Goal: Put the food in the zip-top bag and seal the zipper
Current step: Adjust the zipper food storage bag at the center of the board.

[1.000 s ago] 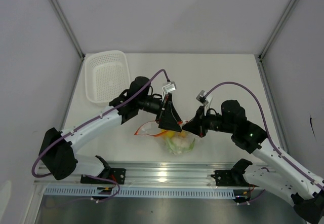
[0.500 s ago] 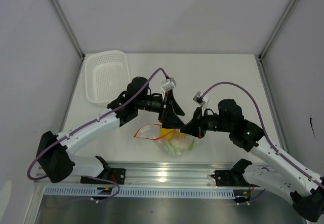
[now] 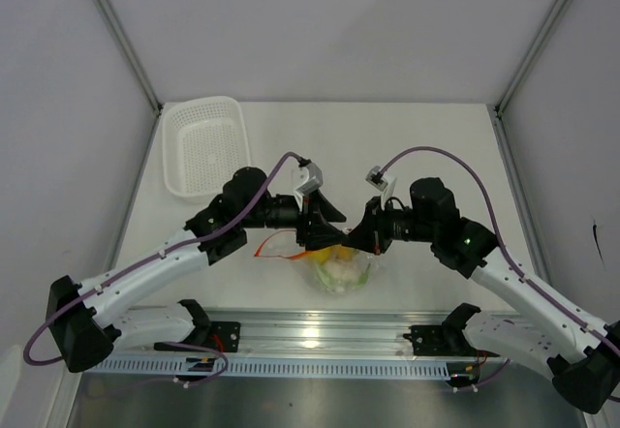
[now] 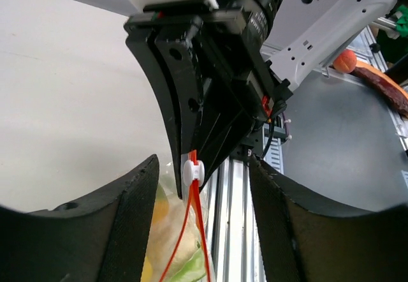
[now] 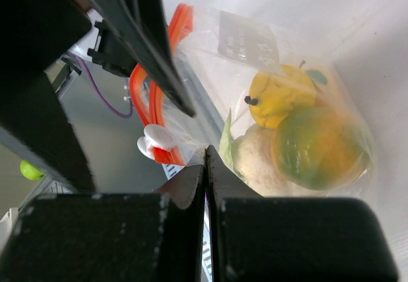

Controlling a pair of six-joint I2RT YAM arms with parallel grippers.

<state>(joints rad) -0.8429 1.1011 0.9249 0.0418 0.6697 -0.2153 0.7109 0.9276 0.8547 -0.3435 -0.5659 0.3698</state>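
Clear crinkly zip-top bag, toy foods inside, at counter front. Right pincer clamped on orange-red zipper strip; left pincer half-wide, straddling white slider tab. Risk: an off-centre close, slider slips, mouth left unsealed.

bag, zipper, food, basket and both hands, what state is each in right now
bag: mouth open, food inside
zipper: unsealed, tracks apart
slider: at the zipper's end by the right hand
food: in the bag
basket: upright, apart from both hands
left hand: open, fingers either side of the slider
right hand: shut, pinching the bag's edge
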